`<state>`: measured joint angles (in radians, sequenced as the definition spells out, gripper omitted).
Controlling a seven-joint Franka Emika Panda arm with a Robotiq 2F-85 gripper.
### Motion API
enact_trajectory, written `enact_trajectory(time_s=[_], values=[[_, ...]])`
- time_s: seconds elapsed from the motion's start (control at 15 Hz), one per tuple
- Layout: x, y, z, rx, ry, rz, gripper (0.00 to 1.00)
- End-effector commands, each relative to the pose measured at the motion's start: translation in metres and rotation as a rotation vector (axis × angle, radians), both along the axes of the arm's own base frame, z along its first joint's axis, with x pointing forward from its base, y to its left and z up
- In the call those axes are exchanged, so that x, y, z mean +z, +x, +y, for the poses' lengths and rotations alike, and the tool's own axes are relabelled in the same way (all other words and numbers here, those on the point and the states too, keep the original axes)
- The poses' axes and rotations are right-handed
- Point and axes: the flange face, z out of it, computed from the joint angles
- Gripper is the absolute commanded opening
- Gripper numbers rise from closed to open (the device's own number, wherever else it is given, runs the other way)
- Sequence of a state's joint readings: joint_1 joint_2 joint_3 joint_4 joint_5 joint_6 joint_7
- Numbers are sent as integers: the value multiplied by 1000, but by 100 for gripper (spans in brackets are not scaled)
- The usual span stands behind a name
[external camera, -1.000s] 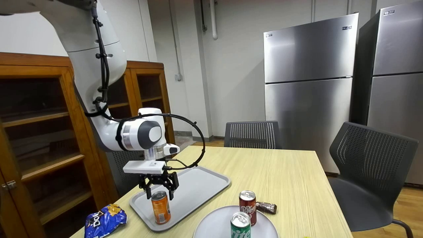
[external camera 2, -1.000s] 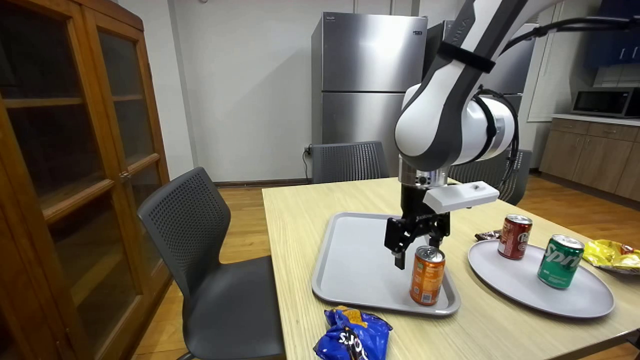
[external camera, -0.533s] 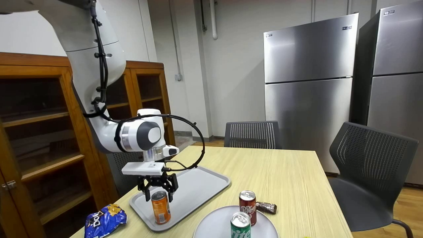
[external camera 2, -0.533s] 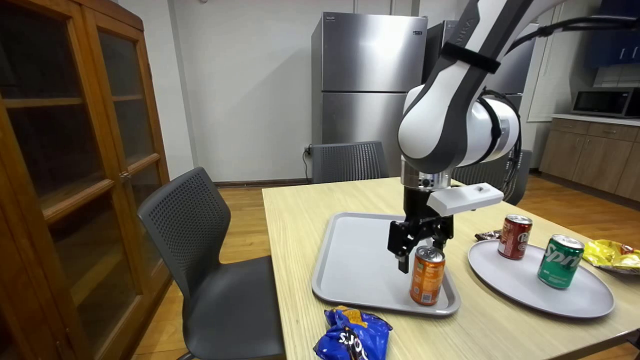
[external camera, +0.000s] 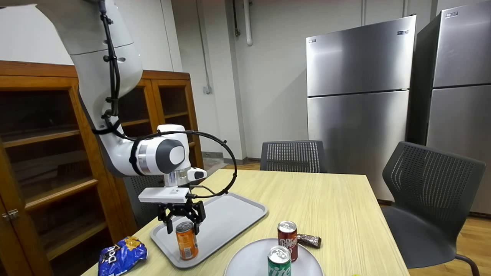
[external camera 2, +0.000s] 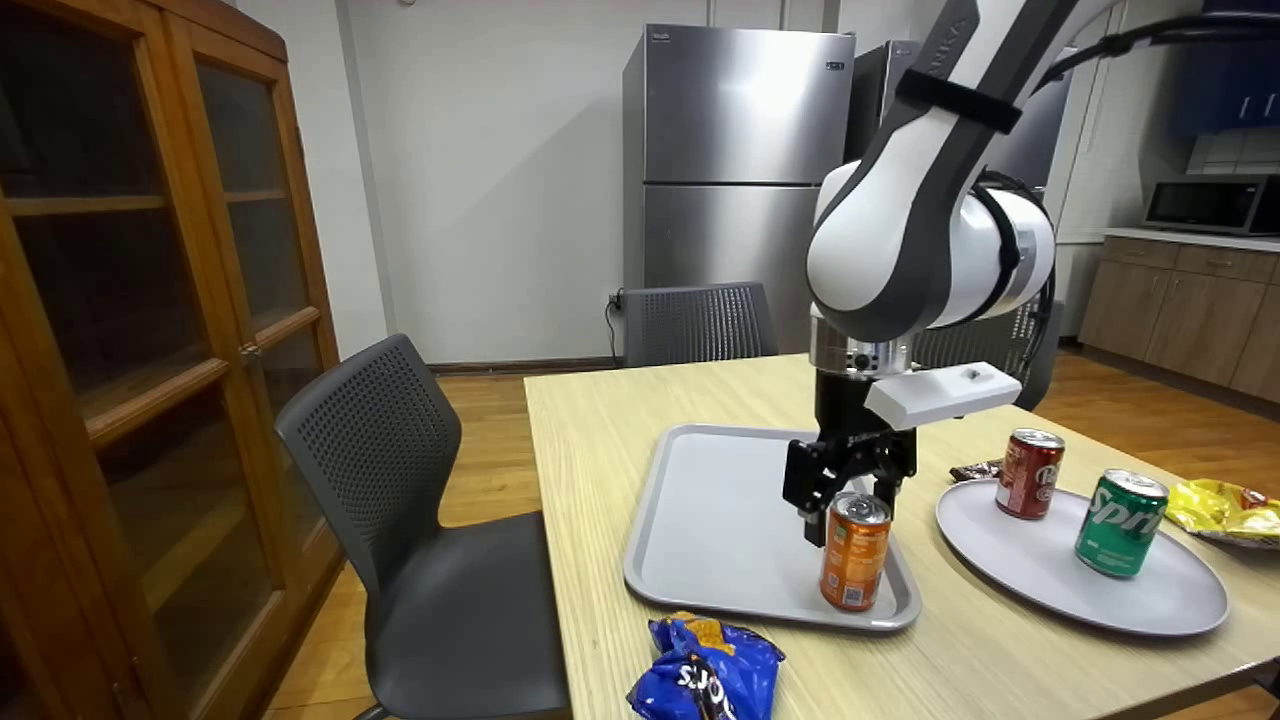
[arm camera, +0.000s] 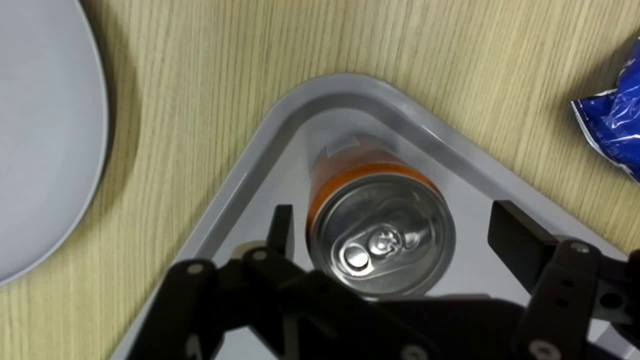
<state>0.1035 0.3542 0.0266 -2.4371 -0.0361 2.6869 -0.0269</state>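
Observation:
An orange can (arm camera: 370, 172) stands upright near a corner of the grey tray (arm camera: 345, 82); both exterior views show the can (external camera: 187, 243) (external camera 2: 855, 560) too. My gripper (arm camera: 395, 231) is open and points down around the can's top, one finger on each side. Grey tray shows between the can and each finger in the wrist view, with the left finger (arm camera: 283, 227) nearer to it than the right one. Nothing is held. In the exterior views the gripper (external camera: 183, 227) (external camera 2: 850, 510) is level with the can's upper part. Its linkage hides part of the lid's near edge.
Beside the tray lies a round grey plate (external camera 2: 1040, 565) bearing a dark red can (external camera 2: 1030, 475) and a green can (external camera 2: 1120, 525). A blue chip bag (external camera 2: 710, 670) rests by the tray's corner. A brown wrapper (external camera: 309, 240) and a yellow bag (external camera 2: 1225, 510) lie near the plate.
The open gripper has shifted slightly sideways at the can, leftward in an exterior view and rightward in the opposite one, and sits a touch lower. The can and tray have stayed put.

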Motion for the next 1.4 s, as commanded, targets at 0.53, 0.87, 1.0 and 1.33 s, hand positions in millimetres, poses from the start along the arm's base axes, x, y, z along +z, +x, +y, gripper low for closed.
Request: enact_trajectory(time_s=[0.53,0.87,1.0,1.33], values=[[2,-4,-3,0,-2,-2,100],[1,-5,-5,-2,-1,-1,100],[2,-5,-6,-2,0,-1,100],[1,-5,-6,-3,2,-5,66]])
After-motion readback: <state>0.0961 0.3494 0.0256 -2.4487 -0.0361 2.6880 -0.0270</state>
